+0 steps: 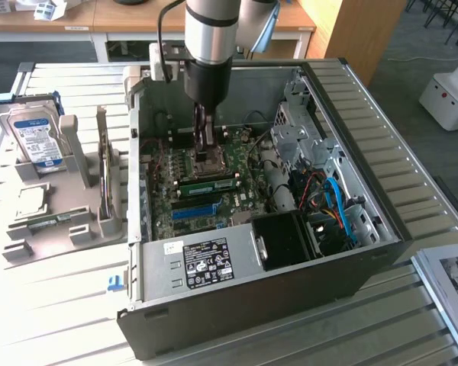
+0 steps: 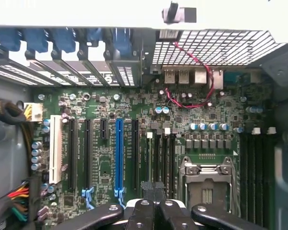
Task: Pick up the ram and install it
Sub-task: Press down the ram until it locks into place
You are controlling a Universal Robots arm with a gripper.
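Exterior view: black claw [image 1: 207,152] pressed together, low inside the open grey computer case [image 1: 351,145], over the green motherboard [image 1: 214,191]. Long, narrow green ram stick [image 1: 208,183] seemingly seated in a slot just near of the claw; another green strip [image 1: 49,221] lies in the grey plastic holder [image 1: 69,183] on the slatted surface [image 1: 53,305], far left.

Wrist view: claw [image 2: 153,211] shut, nothing visibly pinched, above dark memory slots [image 2: 164,158] beside the metal CPU socket [image 2: 206,179]. Risk: half-latched stick, tilted contacts, from uneven downward pressure.
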